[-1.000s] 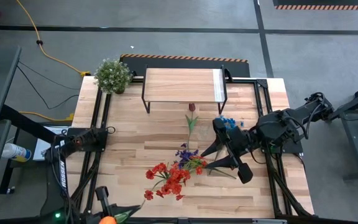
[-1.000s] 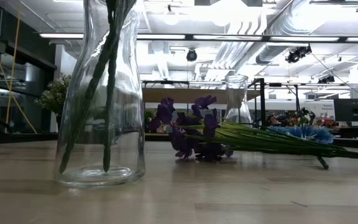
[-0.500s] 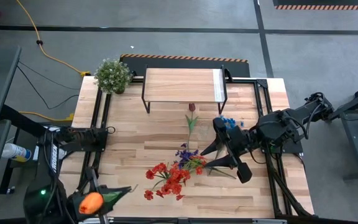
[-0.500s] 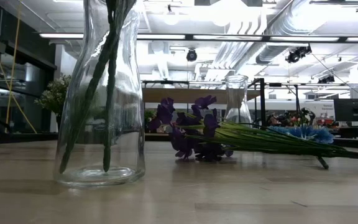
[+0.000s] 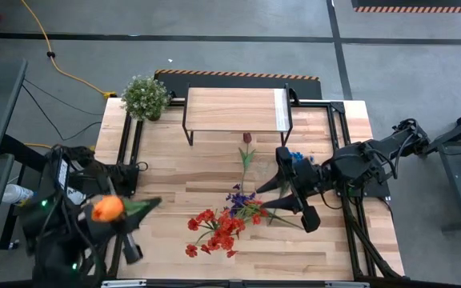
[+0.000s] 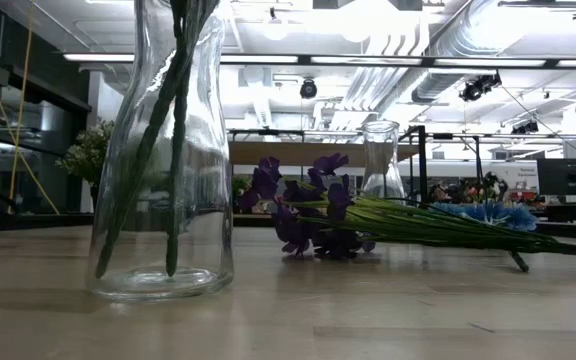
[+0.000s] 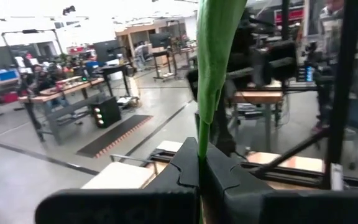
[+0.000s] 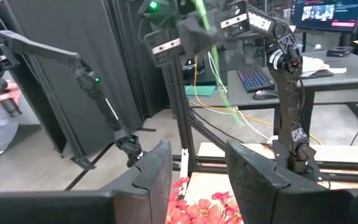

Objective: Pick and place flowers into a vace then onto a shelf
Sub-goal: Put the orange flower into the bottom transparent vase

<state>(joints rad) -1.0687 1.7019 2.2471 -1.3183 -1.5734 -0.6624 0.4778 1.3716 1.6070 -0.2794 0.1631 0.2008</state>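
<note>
Swinging up from the near edge, your left arm has carried the orange flower [image 5: 108,209] in toward the bench's [image 5: 158,180] left side, at about 8 o'clock in the high view. The left gripper [image 7: 202,169] is clamped shut on its green stem. The right gripper [image 5: 288,194] at 4 o'clock has shifted only slightly; it holds nothing, fingers [image 8: 156,165] part-spread.

To do this step well, I'd say keep the stem hanging upright and bring it over the vase mouth before lowering; the long leaf [image 7: 216,56] may catch the rim.

Watch the loose flowers [image 5: 222,224] lying mid-bench: red, purple, blue and one maroon bloom [image 5: 246,138]. They sit between your two arms. The shelf [image 5: 234,108] stands at 12 o'clock, bare, and the potted plant [image 5: 145,96] at 11 o'clock is well clear.
</note>
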